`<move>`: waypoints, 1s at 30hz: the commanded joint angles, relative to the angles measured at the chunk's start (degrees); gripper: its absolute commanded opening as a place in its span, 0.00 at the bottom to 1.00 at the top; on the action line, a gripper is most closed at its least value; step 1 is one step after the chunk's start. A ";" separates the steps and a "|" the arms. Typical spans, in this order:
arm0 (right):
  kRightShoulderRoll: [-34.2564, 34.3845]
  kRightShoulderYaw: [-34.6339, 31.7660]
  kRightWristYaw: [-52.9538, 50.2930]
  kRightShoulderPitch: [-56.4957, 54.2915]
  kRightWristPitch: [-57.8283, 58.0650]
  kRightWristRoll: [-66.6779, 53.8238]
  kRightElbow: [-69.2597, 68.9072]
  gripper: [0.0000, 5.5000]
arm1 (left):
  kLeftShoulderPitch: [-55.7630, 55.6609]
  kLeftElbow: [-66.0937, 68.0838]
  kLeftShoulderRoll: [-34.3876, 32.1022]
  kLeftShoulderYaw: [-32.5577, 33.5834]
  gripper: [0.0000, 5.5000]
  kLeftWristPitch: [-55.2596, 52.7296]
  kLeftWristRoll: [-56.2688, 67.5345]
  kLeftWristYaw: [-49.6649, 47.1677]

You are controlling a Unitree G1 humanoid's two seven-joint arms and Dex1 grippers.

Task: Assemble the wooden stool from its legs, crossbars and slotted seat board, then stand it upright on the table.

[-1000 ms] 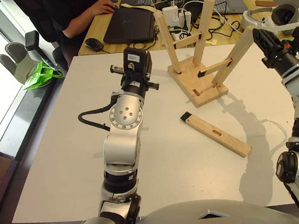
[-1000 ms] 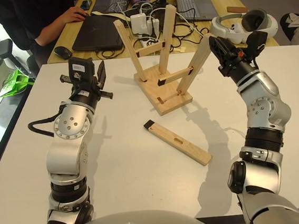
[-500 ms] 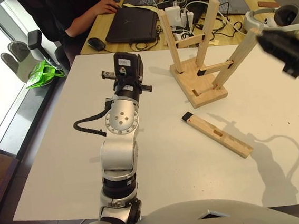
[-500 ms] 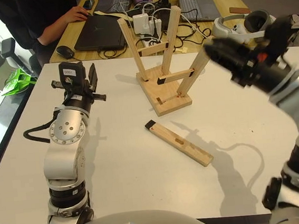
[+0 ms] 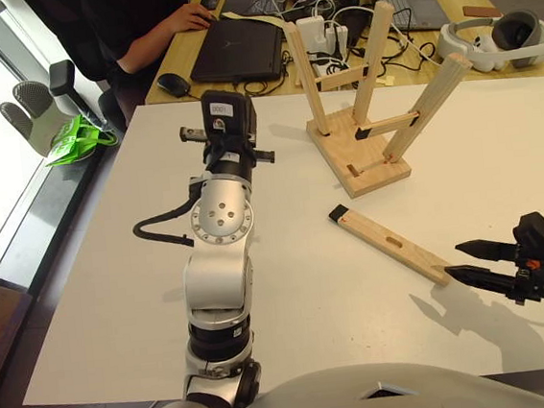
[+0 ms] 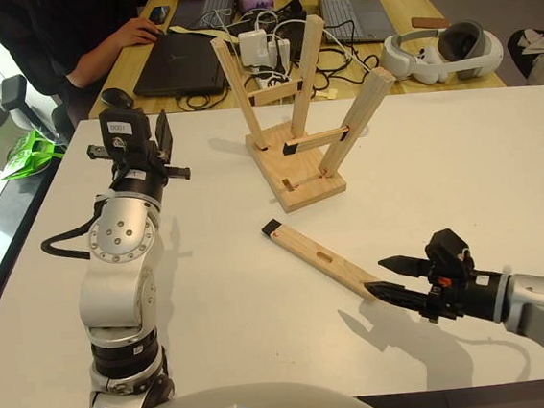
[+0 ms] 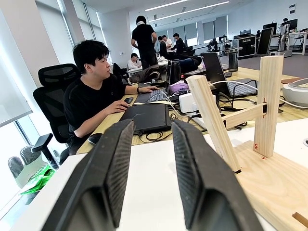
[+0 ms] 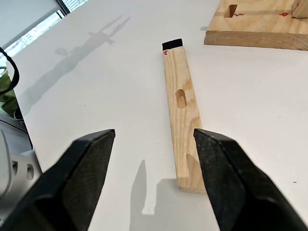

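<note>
- The right claw [image 5: 456,259] hovers low over the white worktop [image 5: 115,277], its two dark fingers spread apart with nothing between them
- A loose pale wooden leg with a black-capped end [image 5: 392,245] lies flat on the worktop straight ahead of that claw; its plain end is just beside the fingertips, and whether it touches them cannot be told
- The leg runs away from the claw, slot face up, with the black cap at the far end
- Beyond the leg, well apart from the right claw, the square slotted seat board [image 5: 368,151] lies flat with three legs standing up out of it, two joined by a crossbar and the third with a crossbar jutting from it, its far end free
- The left claw [image 7: 153,126] is raised, padded fingers apart and empty, with the seat board and its legs ahead of it and off to one side
</note>
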State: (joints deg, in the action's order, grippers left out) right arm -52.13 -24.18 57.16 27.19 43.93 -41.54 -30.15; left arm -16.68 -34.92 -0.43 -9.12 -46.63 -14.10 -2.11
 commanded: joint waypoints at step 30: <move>-8.96 30.90 2.14 -14.60 -6.95 25.93 5.23 0.42 | -2.80 2.57 0.53 -0.38 0.27 1.29 -0.74 -0.47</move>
State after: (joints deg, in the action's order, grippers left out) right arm -60.86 5.55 60.00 13.10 36.39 -16.97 -26.17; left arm -18.66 -32.82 0.20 -9.38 -45.47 -14.37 -2.59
